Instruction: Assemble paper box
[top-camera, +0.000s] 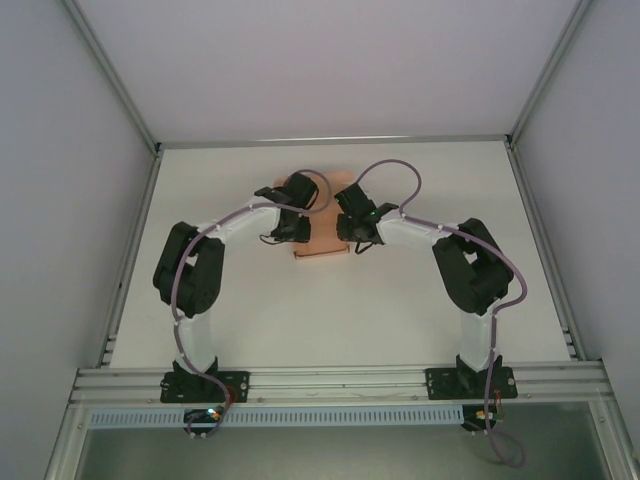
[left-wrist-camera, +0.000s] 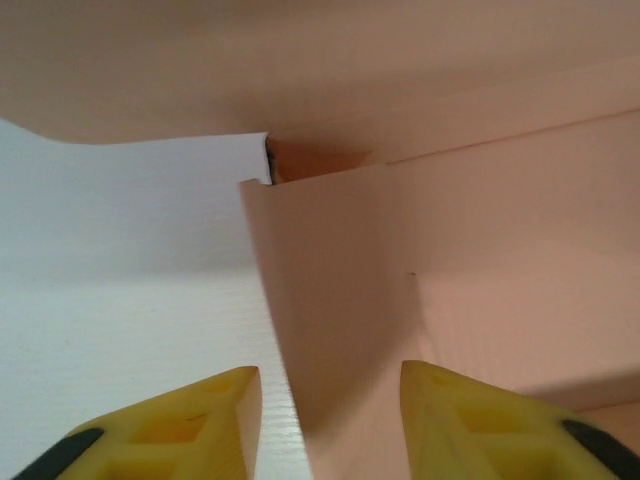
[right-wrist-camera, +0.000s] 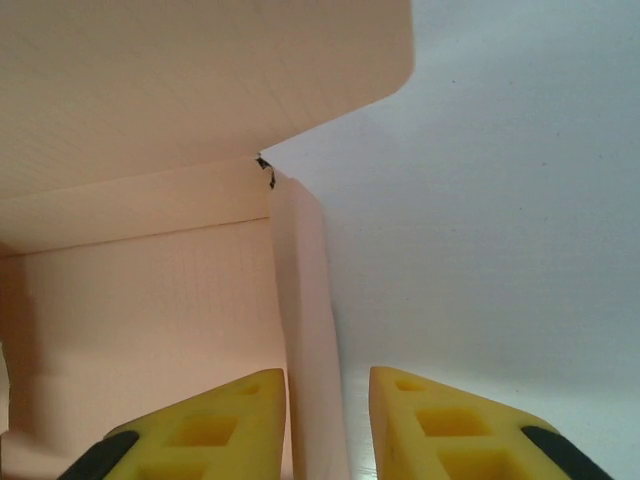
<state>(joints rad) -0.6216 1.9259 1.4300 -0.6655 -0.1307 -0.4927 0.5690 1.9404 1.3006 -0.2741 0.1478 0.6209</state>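
Overhead view: the paper box (top-camera: 322, 247), salmon-pink card, lies on the white counter (top-camera: 330, 320) at centre and toward the far side, partly covered by both wrists. The left gripper (top-camera: 292, 230) reaches onto its left part and the right gripper (top-camera: 358, 236) onto its right part, the two arms bowed inward from their bases at the near edge. Left wrist view: the left gripper's yellow fingers (left-wrist-camera: 200, 425) stand apart, one on each side of a raised side wall of the box. A strip of bare counter shows between the wall and the finger on the left of the frame, so the wall is straddled, not clamped. A large flap spans the top of the frame, with a small notch where it meets the wall. Right wrist view: the right gripper's yellow fingers (right-wrist-camera: 205, 430) are likewise parted, more narrowly, about the opposite upright wall. Bare counter shows beside the finger on the right of the frame; contact on the other side cannot be determined.
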